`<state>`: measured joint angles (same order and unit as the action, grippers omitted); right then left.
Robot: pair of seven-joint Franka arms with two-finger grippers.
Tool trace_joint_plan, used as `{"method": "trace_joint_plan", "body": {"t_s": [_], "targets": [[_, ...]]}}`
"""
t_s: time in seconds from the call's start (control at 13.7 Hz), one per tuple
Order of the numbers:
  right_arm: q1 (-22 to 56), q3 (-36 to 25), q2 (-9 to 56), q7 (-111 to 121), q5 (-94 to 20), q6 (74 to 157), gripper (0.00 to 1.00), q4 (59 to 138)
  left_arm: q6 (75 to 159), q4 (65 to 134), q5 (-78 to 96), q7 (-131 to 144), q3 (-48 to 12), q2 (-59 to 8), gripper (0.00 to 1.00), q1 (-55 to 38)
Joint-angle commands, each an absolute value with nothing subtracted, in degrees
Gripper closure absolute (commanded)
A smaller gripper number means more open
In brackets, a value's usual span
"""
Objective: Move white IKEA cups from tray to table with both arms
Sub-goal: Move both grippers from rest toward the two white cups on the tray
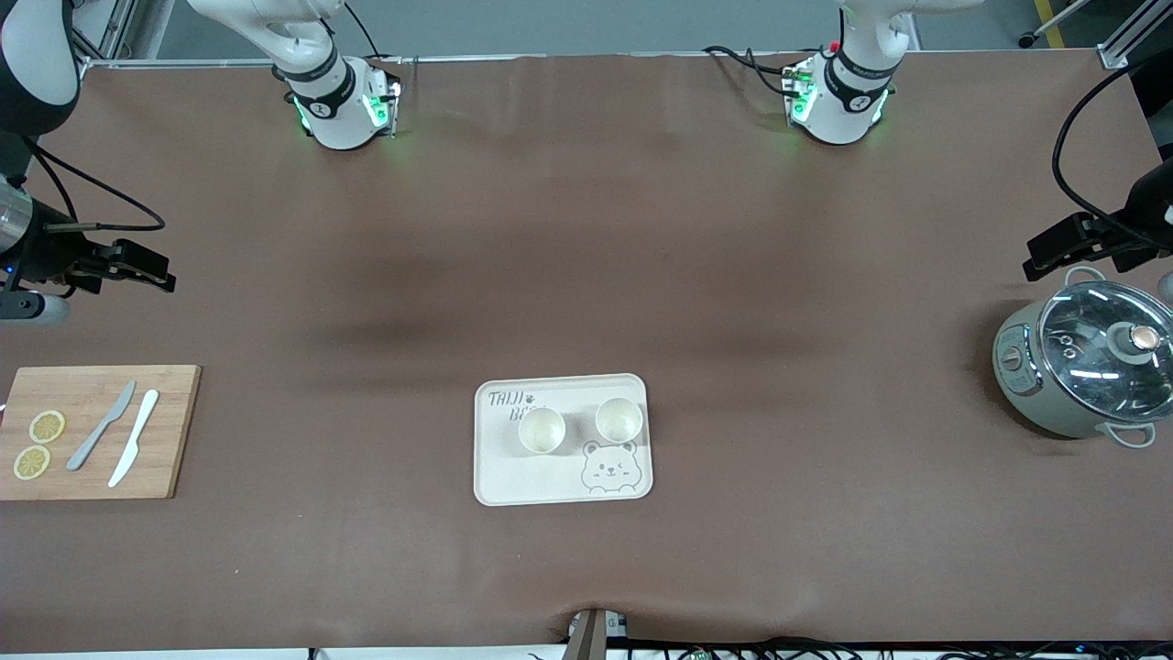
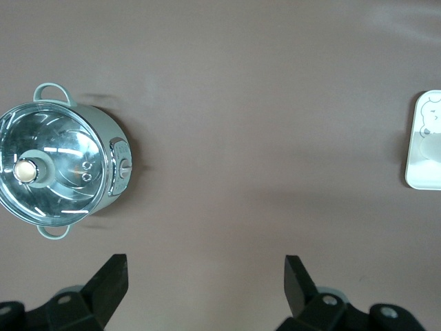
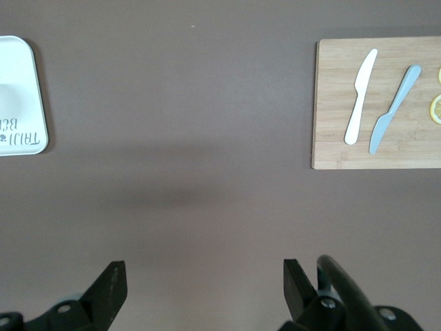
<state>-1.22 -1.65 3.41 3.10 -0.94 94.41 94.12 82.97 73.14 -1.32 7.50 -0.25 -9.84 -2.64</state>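
A: What do we see, starting at the right arm's end of the table?

B: We see the right gripper (image 1: 137, 266) hanging over bare table, its fingers (image 3: 110, 289) spread wide with nothing between them. Nearer the front camera lies a wooden board (image 1: 96, 433) with two lemon slices (image 1: 38, 445), a grey knife (image 1: 101, 425) and a white knife (image 1: 134, 437) side by side.

A: And in the middle?

B: We find a cream tray (image 1: 562, 440) with a bear drawn on it. Both white cups (image 1: 542, 430) stand upright on it, one beside the other, not touching. The second cup (image 1: 619, 420) sits just above the bear's head.

A: And at the left arm's end?

B: The left gripper (image 1: 1068, 243) hangs over the table, close to a grey-green pot (image 1: 1086, 368) with a glass lid (image 2: 52, 170). Its fingers (image 2: 110, 286) are also spread apart and hold nothing. Both arms wait well apart from the tray.
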Motion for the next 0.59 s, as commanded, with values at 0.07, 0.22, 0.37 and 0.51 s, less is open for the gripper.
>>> {"method": "trace_joint_plan", "body": {"t_s": [0.07,0.22,0.37,0.51], "targets": [[-0.62,-1.14,3.07,2.99,-1.58,94.57,0.0,92.29,82.7,73.21,-1.23,7.21,-0.26,-9.84,0.0,-2.55],[0.87,-1.05,4.04,2.81,-1.84,94.66,0.0,91.06,82.71,73.3,-2.89,7.64,-0.26,-11.07,0.0,-3.16],[2.19,-1.14,6.14,-0.06,-3.77,94.48,0.0,88.43,83.49,73.74,-5.01,7.82,-1.31,-12.74,0.0,-3.52],[4.29,-1.14,7.11,-3.68,-4.04,94.74,0.0,87.98,83.67,73.74,-4.92,8.0,-2.02,-14.41,0.0,-3.52]]}}
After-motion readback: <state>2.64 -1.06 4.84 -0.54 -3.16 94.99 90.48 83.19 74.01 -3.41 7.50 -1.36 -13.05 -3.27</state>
